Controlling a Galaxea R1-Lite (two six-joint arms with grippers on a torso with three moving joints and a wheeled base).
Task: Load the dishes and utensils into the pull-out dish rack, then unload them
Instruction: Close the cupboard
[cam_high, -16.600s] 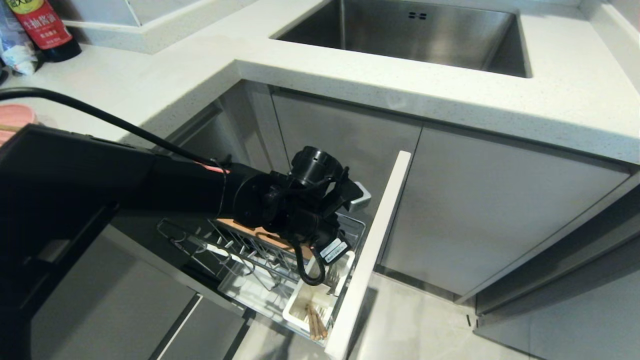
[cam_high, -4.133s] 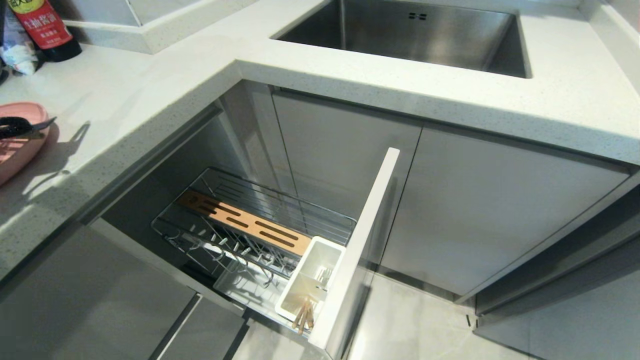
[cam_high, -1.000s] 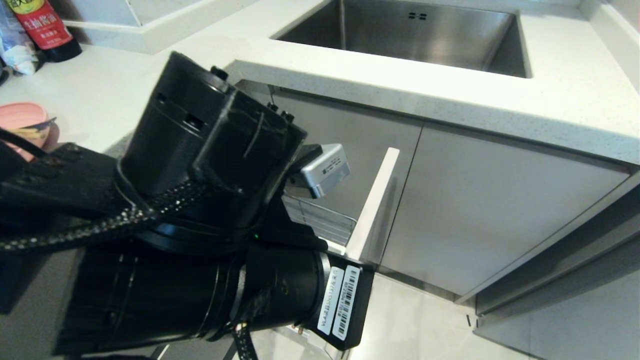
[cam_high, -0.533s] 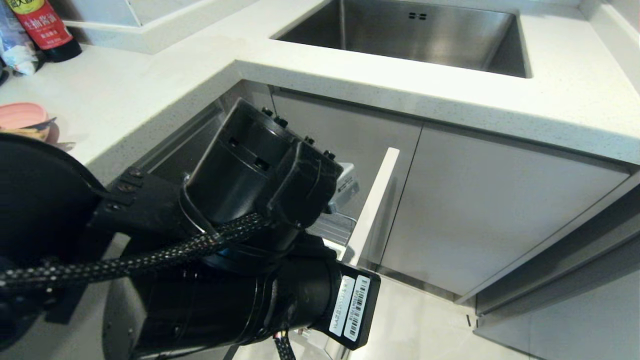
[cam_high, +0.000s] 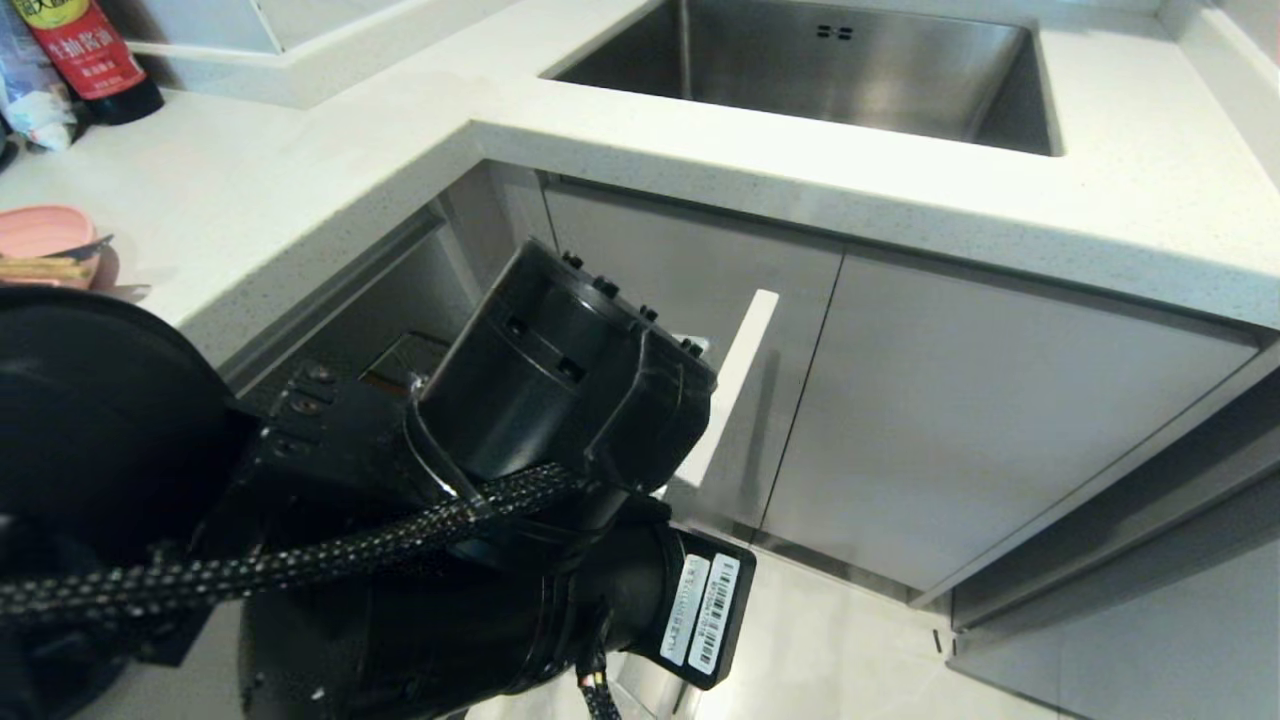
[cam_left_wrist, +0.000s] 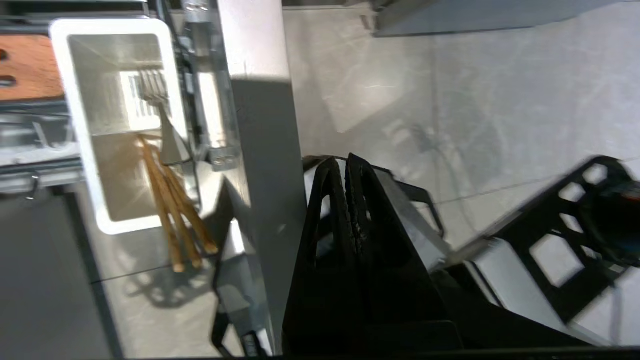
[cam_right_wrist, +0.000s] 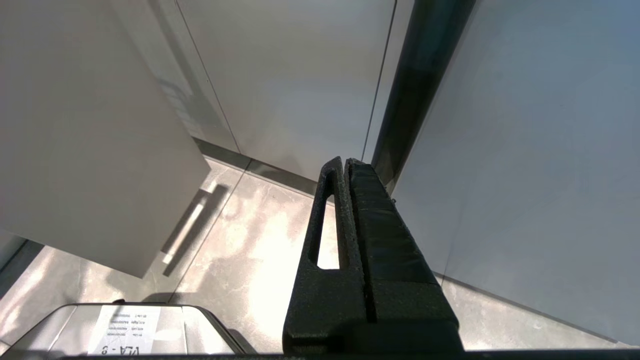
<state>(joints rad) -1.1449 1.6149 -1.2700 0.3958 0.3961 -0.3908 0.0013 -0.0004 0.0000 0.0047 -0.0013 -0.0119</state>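
Two utensils ride in the caddy (cam_left_wrist: 117, 125); my left pincer (cam_left_wrist: 347, 165), pressed together, empty, sits beside the rack's stiff front panel (cam_left_wrist: 260, 130), which should slide easily.

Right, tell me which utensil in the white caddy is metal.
The fork: silver, with its tines over the caddy's slotted insert. The chopsticks beside it are light wood and stick out past the caddy's rim.
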